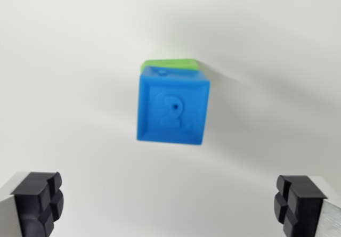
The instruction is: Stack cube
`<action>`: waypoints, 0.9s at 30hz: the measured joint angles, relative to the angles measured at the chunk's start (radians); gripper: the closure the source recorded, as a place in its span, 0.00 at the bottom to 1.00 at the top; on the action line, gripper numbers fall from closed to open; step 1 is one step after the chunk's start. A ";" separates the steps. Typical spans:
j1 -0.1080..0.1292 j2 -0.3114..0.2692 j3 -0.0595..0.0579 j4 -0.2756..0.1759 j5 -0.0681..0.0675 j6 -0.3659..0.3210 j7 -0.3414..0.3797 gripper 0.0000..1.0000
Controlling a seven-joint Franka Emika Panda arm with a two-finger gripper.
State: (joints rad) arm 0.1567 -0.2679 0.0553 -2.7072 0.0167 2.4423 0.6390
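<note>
Blue cube sits atop green cube, lying beyond end effector, centred between pads. End effector open, empty. Blue cube faces roughly equal; no long axis.

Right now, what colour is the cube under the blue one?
Green, seen in the wrist view.

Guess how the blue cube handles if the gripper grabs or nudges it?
The blue cube looks like moulded plastic, so probably stiff and light. Flat faces suggest it slides, not rolls. It sits on the green block, so a nudge may knock it off. The gripper is open, clear of it.
</note>
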 joint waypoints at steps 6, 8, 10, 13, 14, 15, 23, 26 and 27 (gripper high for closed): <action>0.000 -0.058 -0.001 0.027 0.002 -0.086 -0.002 0.00; 0.000 -0.077 -0.001 0.038 0.002 -0.115 -0.002 0.00; 0.000 -0.095 -0.002 0.049 0.003 -0.143 -0.003 0.00; 0.000 -0.114 -0.002 0.064 0.003 -0.177 -0.003 0.00; 0.000 -0.122 -0.002 0.070 0.003 -0.192 -0.003 0.00; 0.000 -0.129 -0.002 0.077 0.003 -0.206 -0.004 0.00; 0.000 -0.170 -0.004 0.123 0.003 -0.293 -0.005 0.00; 0.000 -0.182 -0.005 0.139 0.003 -0.321 -0.005 0.00; 0.000 -0.186 -0.005 0.145 0.003 -0.331 -0.005 0.00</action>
State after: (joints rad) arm 0.1571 -0.4539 0.0506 -2.5617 0.0200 2.1111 0.6341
